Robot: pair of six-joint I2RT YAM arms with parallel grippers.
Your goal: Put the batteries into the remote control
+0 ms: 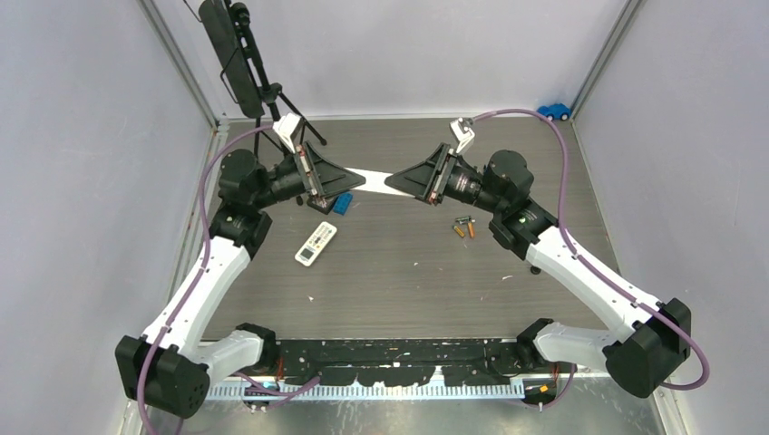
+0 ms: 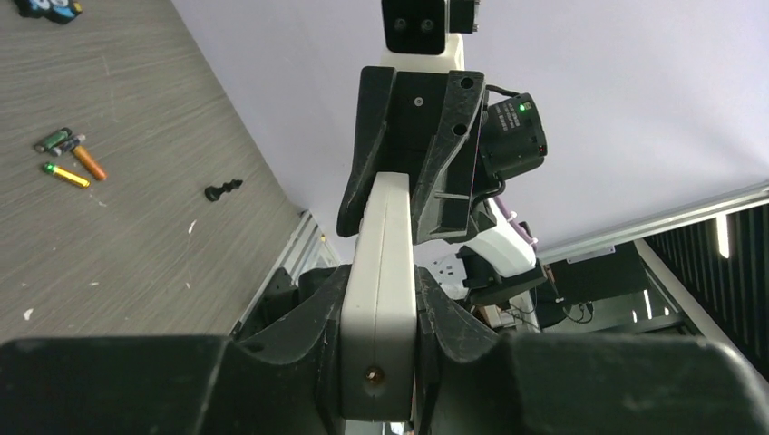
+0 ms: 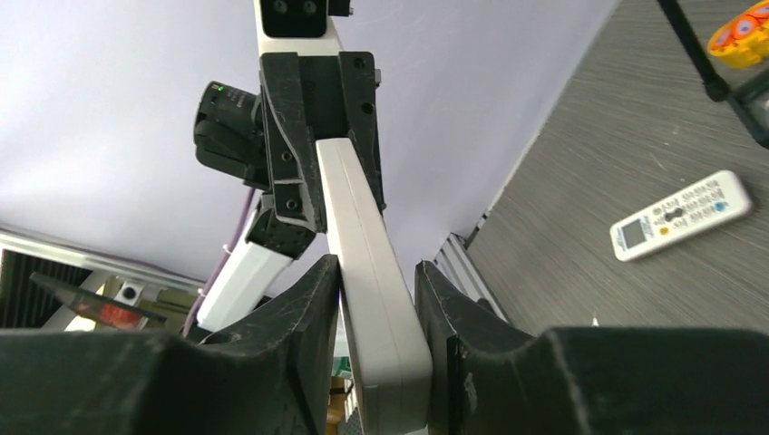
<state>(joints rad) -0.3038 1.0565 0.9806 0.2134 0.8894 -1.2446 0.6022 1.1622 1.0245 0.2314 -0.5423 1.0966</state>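
A plain white remote control [image 1: 376, 181] hangs in mid-air between both grippers, above the back of the table. My left gripper [image 1: 359, 181] is shut on one end, and in the left wrist view both pads press the remote's sides [image 2: 381, 272]. My right gripper [image 1: 400, 184] sits around the other end. In the right wrist view the remote [image 3: 363, 245] stands tilted between the fingers with light showing beside it, so the jaws are loose. The batteries [image 1: 464, 227], orange and dark, lie on the table below the right gripper and also show in the left wrist view [image 2: 71, 156].
A second white remote [image 1: 316, 244] with buttons and a screen lies on the table left of centre. A blue block [image 1: 342, 204] lies under the left gripper. A small black knob piece [image 2: 222, 189] rests near the batteries. A black stand [image 1: 238, 54] rises at back left, and a blue toy car [image 1: 554, 111] sits at back right.
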